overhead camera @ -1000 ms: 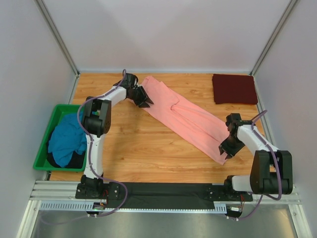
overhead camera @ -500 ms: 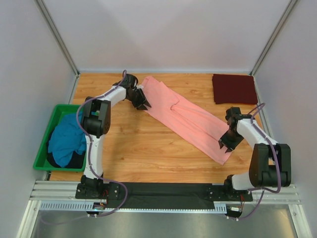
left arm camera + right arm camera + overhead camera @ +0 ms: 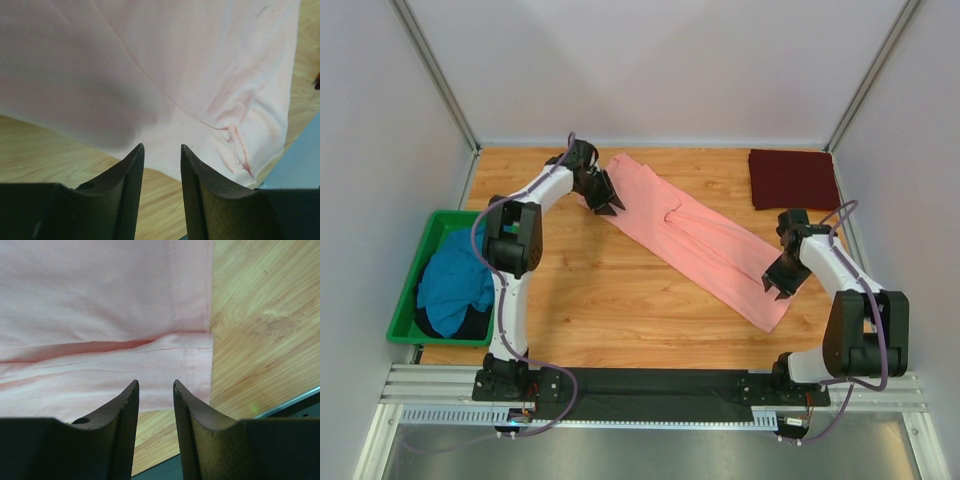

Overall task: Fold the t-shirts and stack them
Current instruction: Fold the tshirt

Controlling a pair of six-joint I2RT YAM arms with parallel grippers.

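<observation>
Nearest, the right hand point(image 3: 780, 285) hangs over the near-right end of the salmon-pink t-shirt point(image 3: 695, 240). Its jaws are narrowly parted with nothing between them. The wrist view shows the stitched hem and a doubled layer just under the fingertips, so it looks lined up to pinch that end.

The shirt lies flat on the tabletop point(image 3: 600, 300) as a long diagonal strip with its sides folded in, which leaves the crosswise fold to do. At the left, a teal-blue t-shirt point(image 3: 455, 280) waits crumpled in the green bin point(image 3: 448, 218).

Farther off, the left hand point(image 3: 605, 203) is poised at the strip's far-left end, likewise parted and empty. In the far-right corner the dark maroon t-shirt point(image 3: 793, 179) lies folded, probably the base of the stack.
</observation>
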